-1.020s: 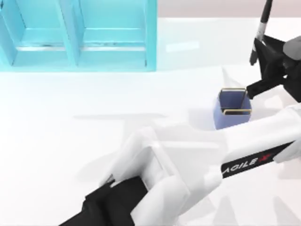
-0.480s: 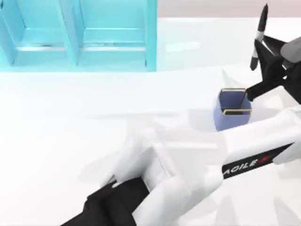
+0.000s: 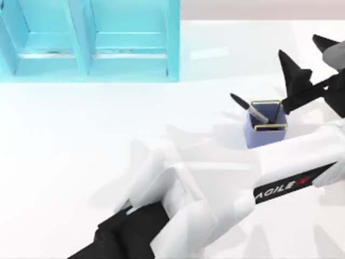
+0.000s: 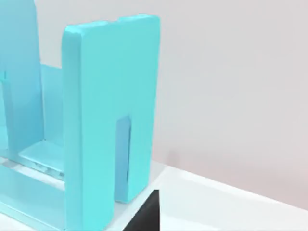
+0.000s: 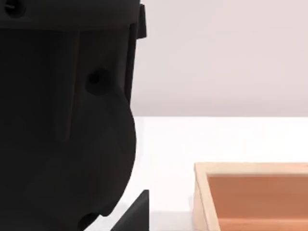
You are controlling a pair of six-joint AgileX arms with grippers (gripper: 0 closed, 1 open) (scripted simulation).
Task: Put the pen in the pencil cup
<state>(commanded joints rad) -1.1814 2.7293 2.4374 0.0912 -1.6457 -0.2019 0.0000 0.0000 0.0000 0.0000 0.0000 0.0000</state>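
Note:
The pen (image 3: pixel 249 109) stands slanted in the pencil cup (image 3: pixel 267 134). Its lower end is inside the cup and its black cap end leans out over the gold rim toward the top view's left. The blue-purple cup sits on the white table at the right. My left gripper (image 3: pixel 308 56) hovers up and to the right of the cup, open, with nothing between its black fingers (image 3: pixel 291 69). Part of my left arm looms large in the right wrist view. My left arm (image 3: pixel 178 210) reaches across the near side of the table.
A large turquoise shelf unit (image 3: pixel 91 40) stands at the back left, and its end panel (image 4: pixel 110 120) rises close ahead in the left wrist view. A shallow wooden box (image 5: pixel 250 197) lies on the table in the right wrist view.
The left gripper held the pen upright above and right of the cup. Its fingers have spread apart, and the pen has dropped into the cup, leaning left.

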